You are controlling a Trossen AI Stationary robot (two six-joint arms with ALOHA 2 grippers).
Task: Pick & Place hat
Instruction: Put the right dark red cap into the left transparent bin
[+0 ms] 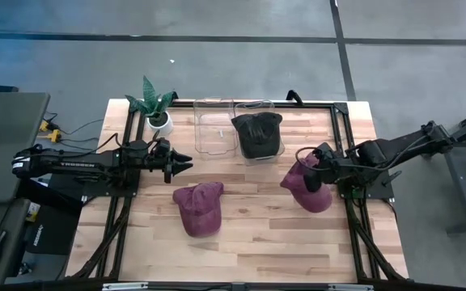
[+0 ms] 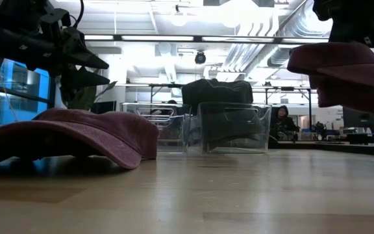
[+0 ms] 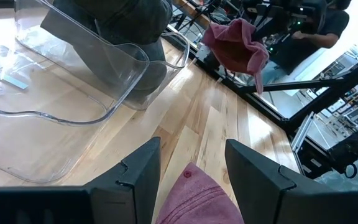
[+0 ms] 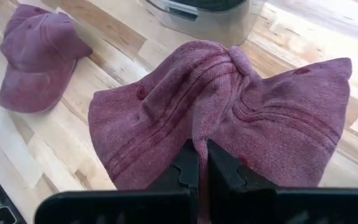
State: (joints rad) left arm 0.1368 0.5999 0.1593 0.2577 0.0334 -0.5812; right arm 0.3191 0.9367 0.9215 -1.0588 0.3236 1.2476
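Right gripper clenched on a maroon hat, lifted near the table's right edge. I carry it high over the empty bin, centre, then release. Left gripper released, above second hat.

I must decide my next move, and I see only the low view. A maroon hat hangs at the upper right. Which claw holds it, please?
Observer: The right claw is shut on the lifted maroon hat, pinching its fabric.
Operator: Is the other bin free?
Observer: Yes. The black hat fills the right bin; the left bin holds nothing.
Operator: And the left claw?
Observer: The left claw is open, above the second maroon hat on the table.
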